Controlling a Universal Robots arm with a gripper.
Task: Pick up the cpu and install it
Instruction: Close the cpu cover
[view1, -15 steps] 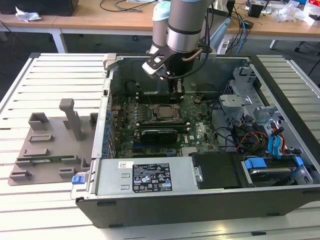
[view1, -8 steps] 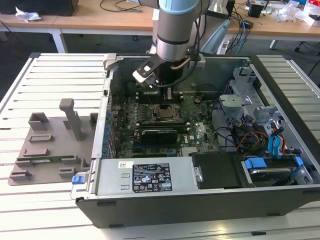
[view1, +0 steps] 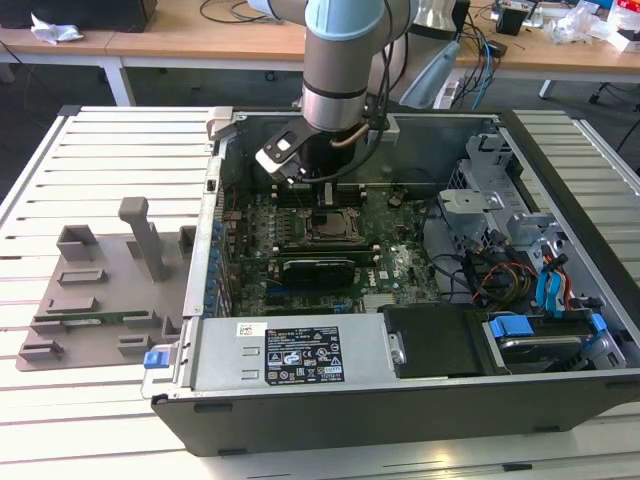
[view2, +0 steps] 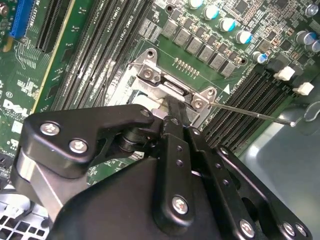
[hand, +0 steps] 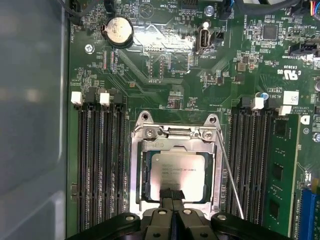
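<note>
Slatted tabletop (view1: 100, 140) bearing open computer case (view1: 300, 425); within, far on the motherboard (hand: 165, 65), cpu (hand: 175, 167) flat in socket (hand: 175, 131), gripper (hand: 171, 192) straight above one edge, jaws pressed together, touching it or just clear.

Black-and-white label (view1: 303, 356) on the power supply (view1: 220, 362), six o'clock in the exterior view; fine print on the cpu (hand: 178, 170); wording too small to tell.

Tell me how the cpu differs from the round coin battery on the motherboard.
The cpu is square; the coin battery is round. The cpu lies inside the socket's metal frame; the coin battery sits in a black holder apart from it. The gripper covers one edge of the cpu; nothing covers the coin battery. Both are flat and silvery.
</note>
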